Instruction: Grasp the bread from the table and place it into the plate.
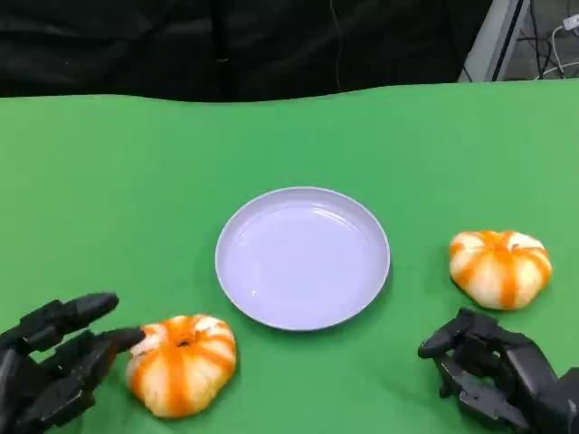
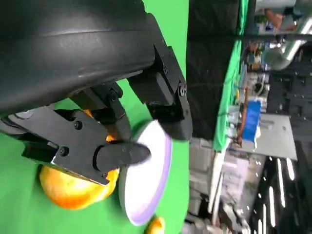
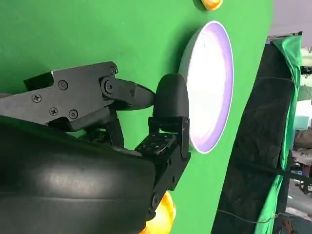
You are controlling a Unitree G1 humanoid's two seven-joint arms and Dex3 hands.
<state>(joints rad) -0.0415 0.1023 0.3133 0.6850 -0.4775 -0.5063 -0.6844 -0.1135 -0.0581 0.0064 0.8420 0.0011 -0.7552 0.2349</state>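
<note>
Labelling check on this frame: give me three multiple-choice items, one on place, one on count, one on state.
1. Where is the plate?
A. Between the two breads
B. At the table's far edge
C. Under the right hand

2. How many breads are on the table?
A. One
B. Two
C. Three

3. What is in the plate?
A. A bread
B. A hand
C. Nothing

Answers:
1 A: one bread lies near the left hand, the other bread beyond the right hand, with the plate between them.
2 B: two orange-striped breads show.
3 C: its surface is bare.
</note>
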